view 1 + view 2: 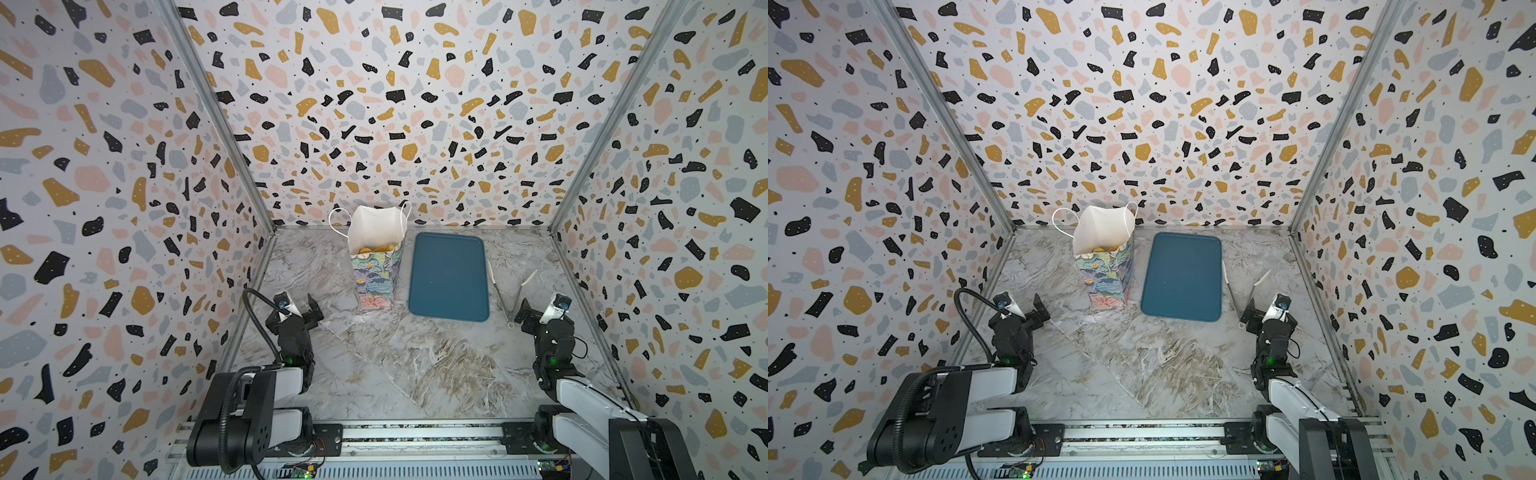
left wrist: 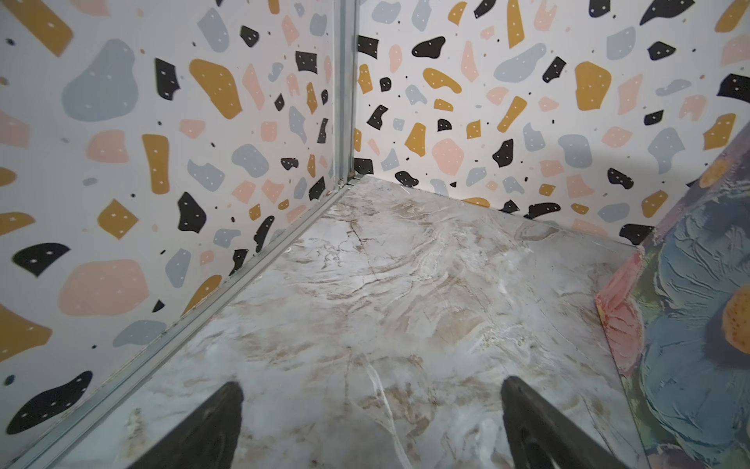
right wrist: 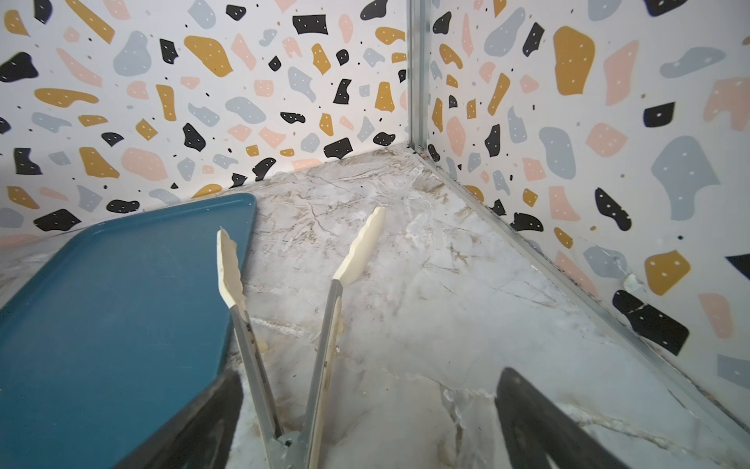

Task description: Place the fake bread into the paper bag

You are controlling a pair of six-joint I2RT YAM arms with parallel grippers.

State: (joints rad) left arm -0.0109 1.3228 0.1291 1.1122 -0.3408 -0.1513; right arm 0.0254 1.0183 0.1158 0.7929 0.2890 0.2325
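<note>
The paper bag point(image 1: 376, 270) point(image 1: 1106, 274) stands upright and open near the back wall, floral outside and white inside, with white cord handles. Golden-brown fake bread point(image 1: 376, 248) point(image 1: 1104, 249) shows low inside it; most of it is hidden by the bag's front wall. My left gripper point(image 1: 296, 309) point(image 1: 1022, 309) hovers open by the left wall, front-left of the bag, with only marble floor between its fingers point(image 2: 221, 422). The bag's floral side point(image 2: 690, 308) fills one edge of the left wrist view. My right gripper point(image 1: 540, 312) point(image 1: 1264, 312) is open by the right wall, holding nothing.
A flat dark-blue tray point(image 1: 449, 276) point(image 1: 1181, 276) point(image 3: 101, 308) lies bare, right of the bag. Metal tongs with cream tips point(image 1: 505, 295) point(image 1: 1239, 291) point(image 3: 284, 325) lie spread on the floor between tray and right wall, hinge end near my right gripper point(image 3: 365, 398). Patterned walls close three sides.
</note>
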